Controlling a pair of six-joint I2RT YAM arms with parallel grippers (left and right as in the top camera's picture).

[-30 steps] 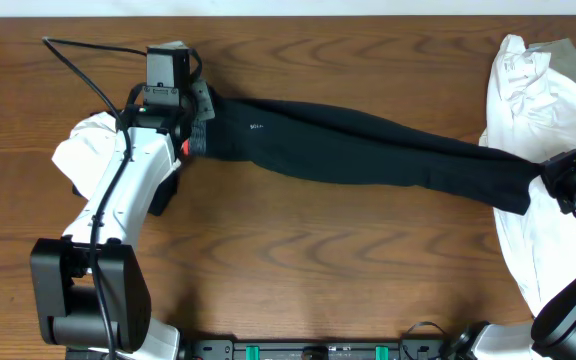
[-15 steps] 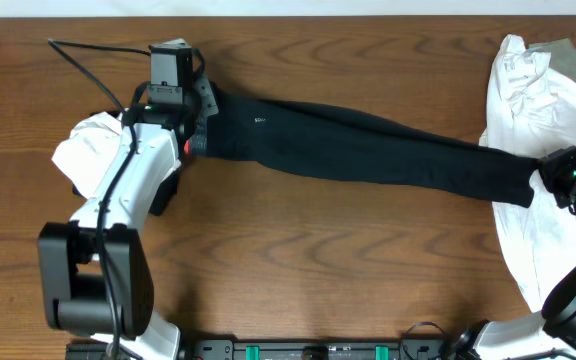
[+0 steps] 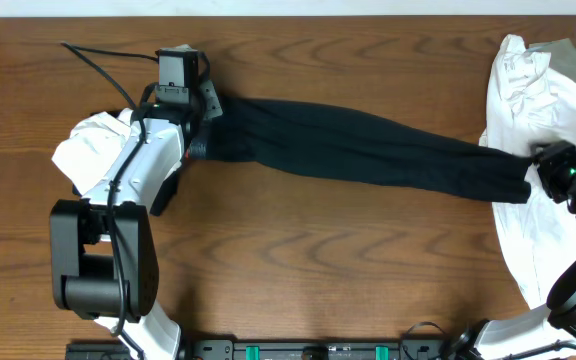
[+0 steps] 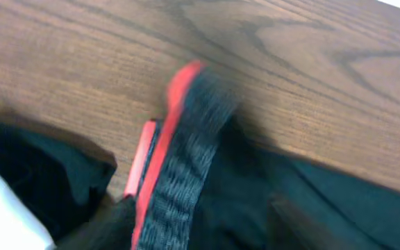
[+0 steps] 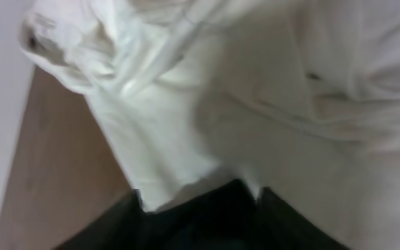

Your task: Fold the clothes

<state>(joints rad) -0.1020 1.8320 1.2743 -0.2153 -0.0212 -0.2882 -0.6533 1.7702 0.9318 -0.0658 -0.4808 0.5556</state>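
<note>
Long black pants point(image 3: 368, 155) lie stretched across the table from left to right. Their grey waistband with a red edge point(image 4: 186, 160) lies between the spread fingers of my left gripper point(image 3: 203, 125), blurred in the left wrist view. My right gripper point(image 3: 536, 170) is at the leg ends, its two dark fingers standing apart with black cloth point(image 5: 207, 215) between them. Both grippers look open around the cloth rather than pinching it.
A crumpled white garment point(image 3: 543, 100) lies under and behind my right gripper at the table's right edge. Another white garment point(image 3: 88, 150) sits beneath my left arm, with a dark cloth point(image 3: 163, 195) beside it. A black cable point(image 3: 98, 62) runs off to the back left.
Both grippers have opened from a tight grip on the pants. The pants have slackened and stayed about as wide, and the waistband end has shifted slightly right.
</note>
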